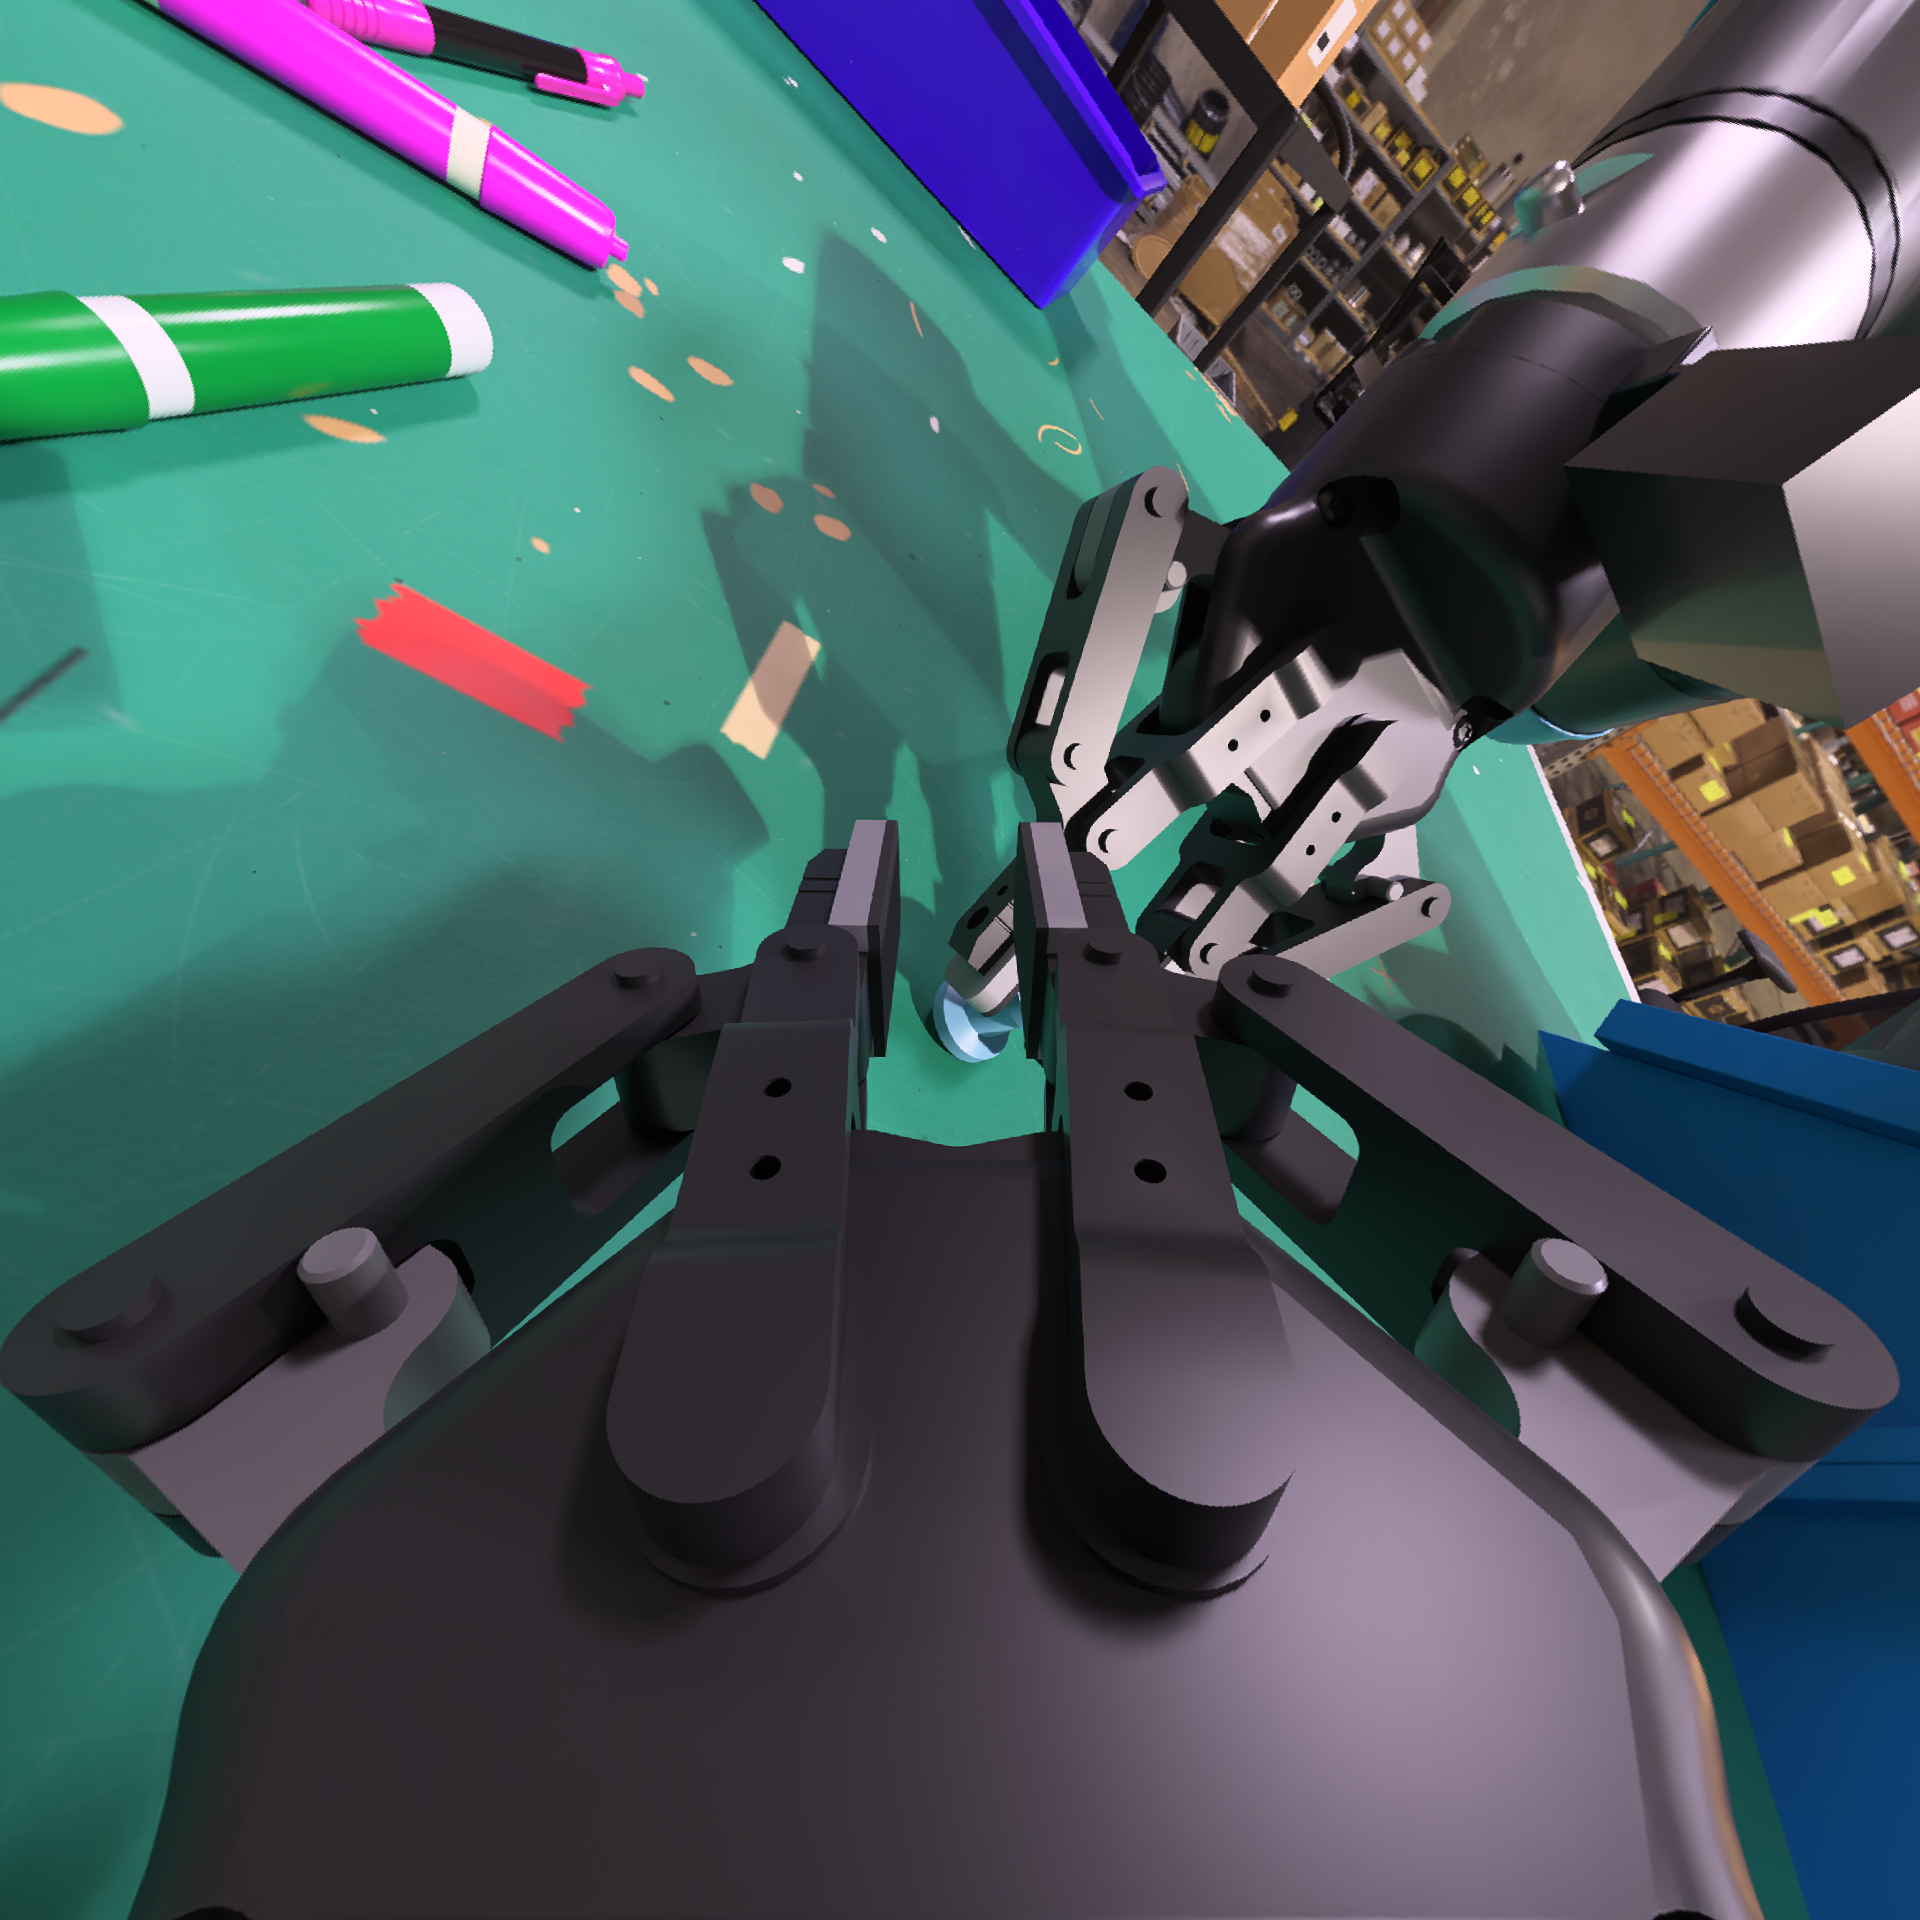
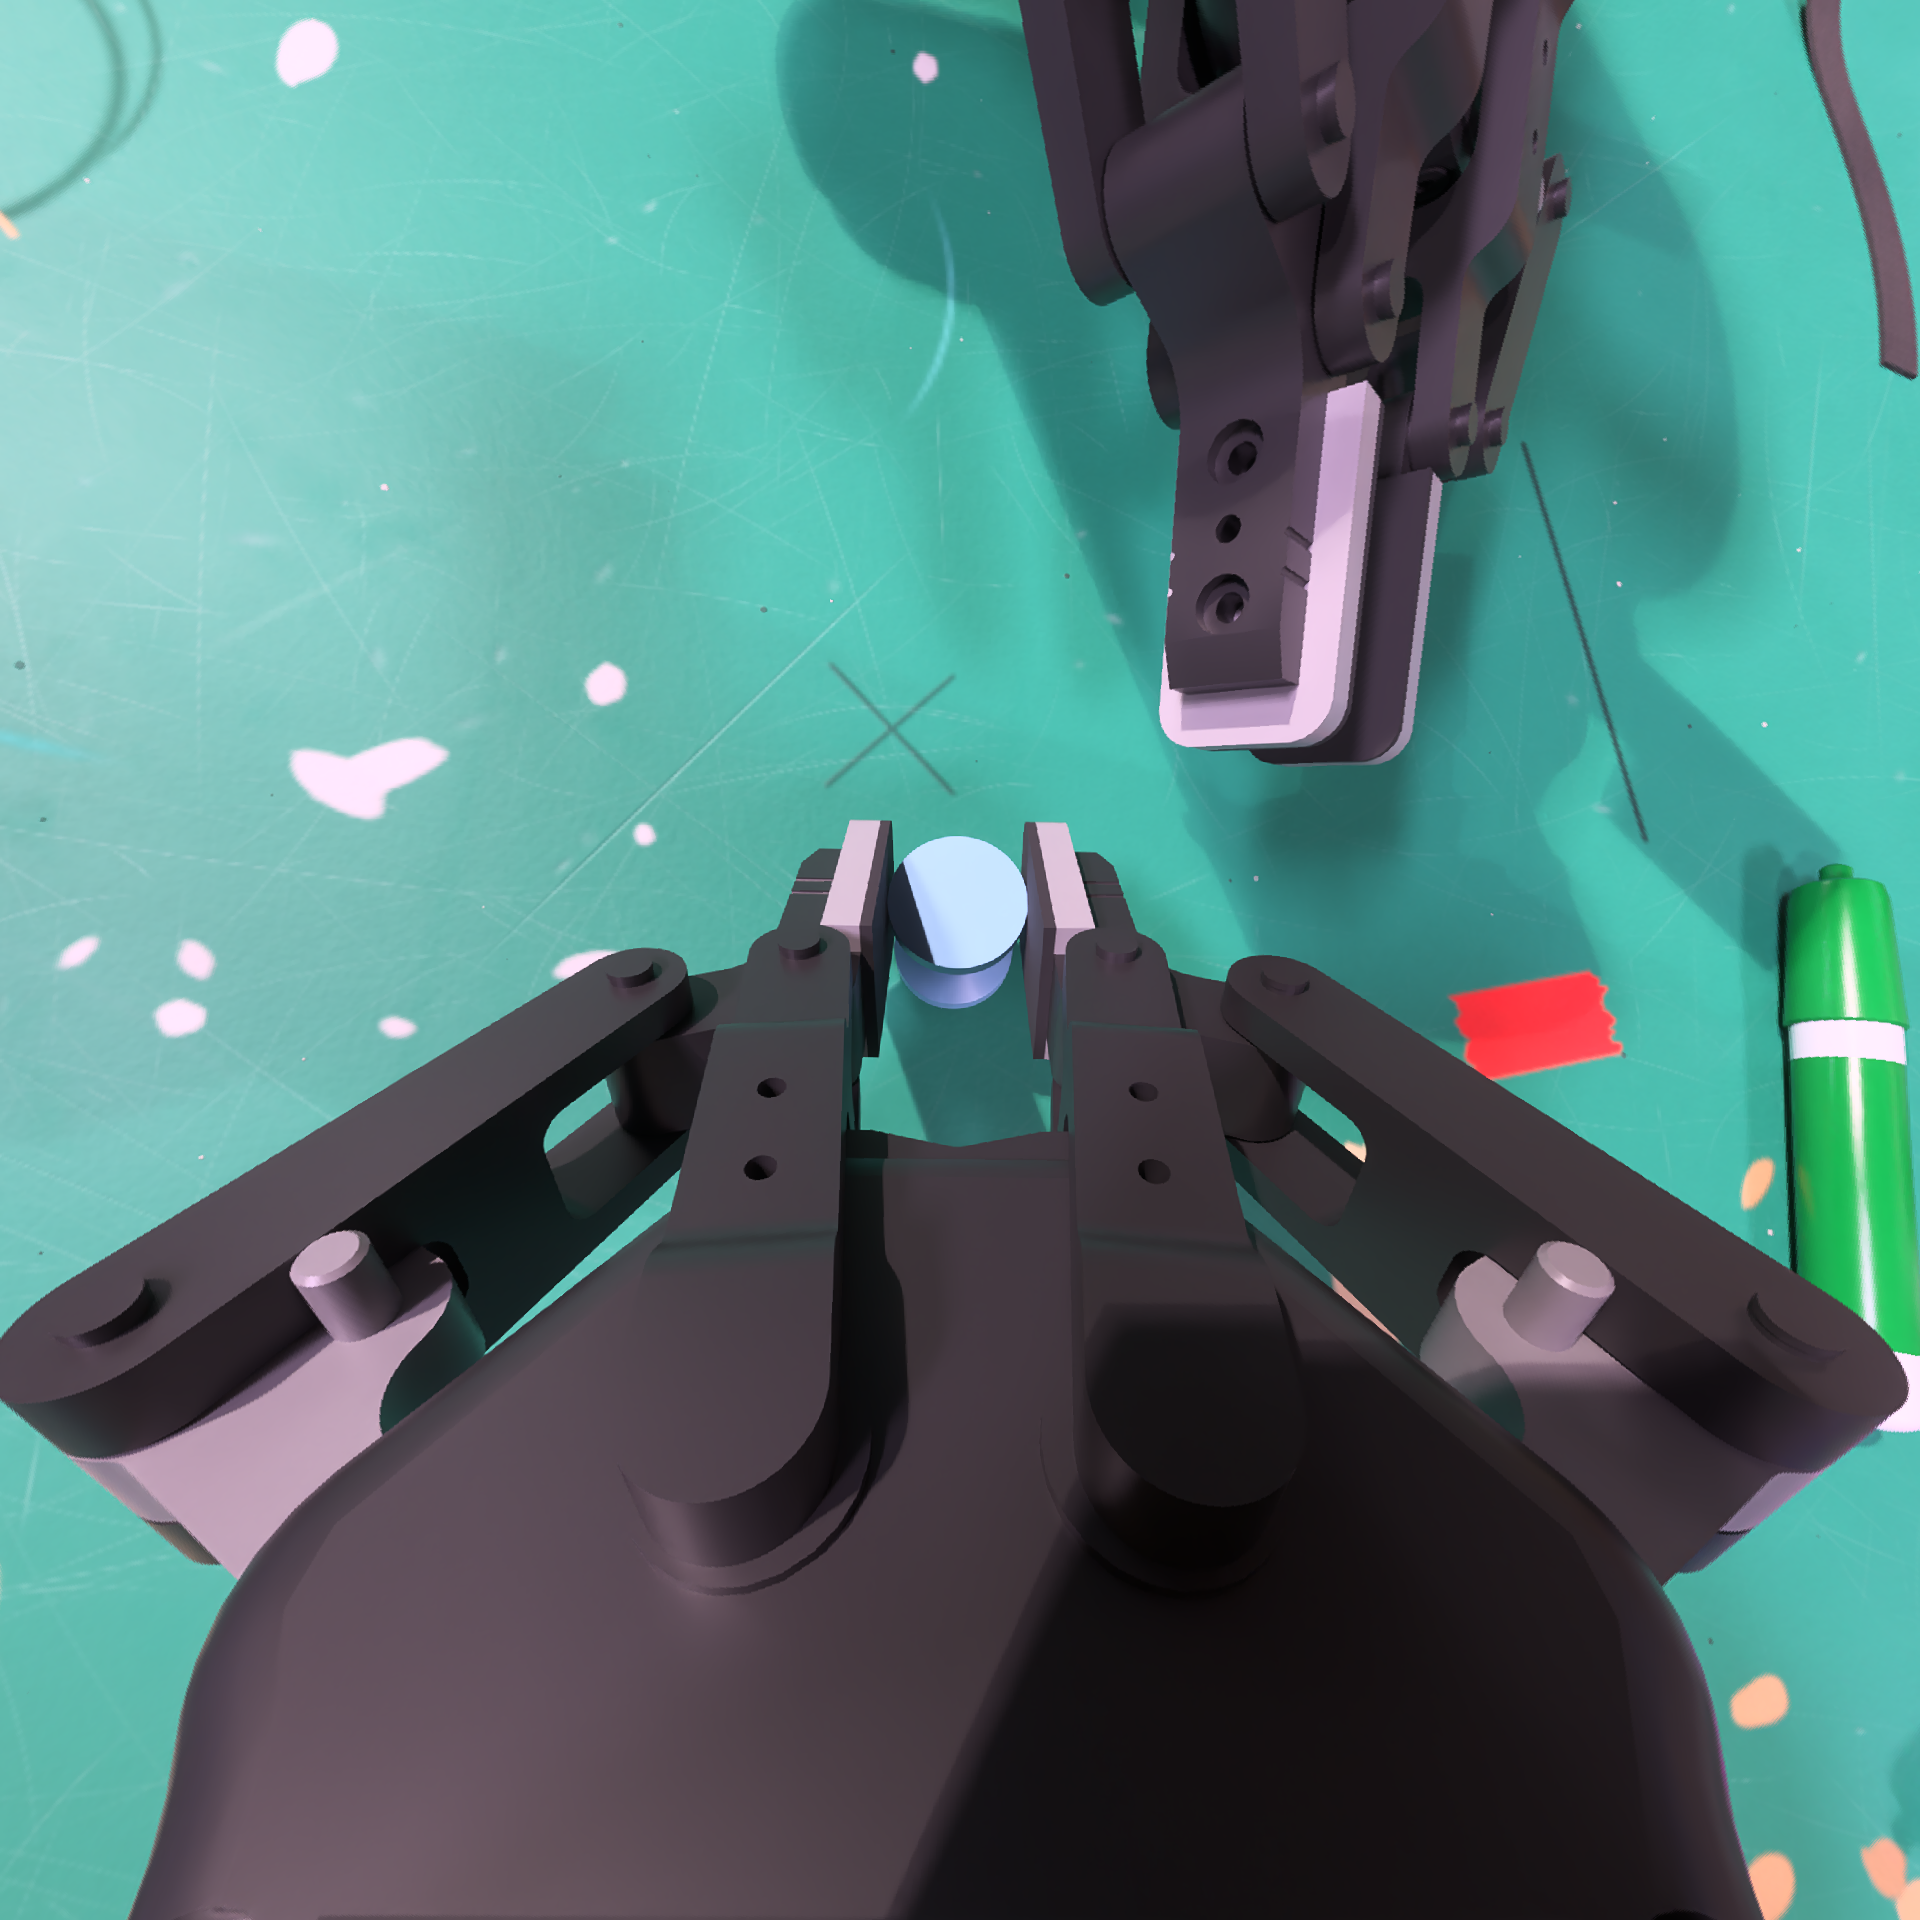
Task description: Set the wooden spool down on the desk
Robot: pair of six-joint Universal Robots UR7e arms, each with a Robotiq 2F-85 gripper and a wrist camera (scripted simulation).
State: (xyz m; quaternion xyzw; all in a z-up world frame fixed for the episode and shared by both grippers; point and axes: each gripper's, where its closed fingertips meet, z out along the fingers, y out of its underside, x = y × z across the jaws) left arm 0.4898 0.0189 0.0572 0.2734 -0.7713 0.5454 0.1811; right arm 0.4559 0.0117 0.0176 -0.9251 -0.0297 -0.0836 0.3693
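The spool (image 2: 958, 906) is small and pale blue, and stands upright between the pads of my right gripper (image 2: 958, 878), which is shut on it. It is low over the green desk (image 2: 416, 468); I cannot tell whether it touches. In the left wrist view the spool (image 1: 971, 1029) shows at the tips of the right gripper (image 1: 987, 971), just beyond my left gripper (image 1: 961, 883). The left gripper is empty, its jaws a narrow gap apart. It also shows in the right wrist view (image 2: 1288, 717), off to the right of the spool.
A green marker (image 1: 239, 353) (image 2: 1849, 1122), a magenta marker (image 1: 416, 135) and a magenta pen (image 1: 499, 47) lie on the desk. Red tape (image 1: 468, 660) is stuck to it. A violet-blue bin (image 1: 966, 125) and a darker blue bin (image 1: 1766, 1247) stand near the desk edge.
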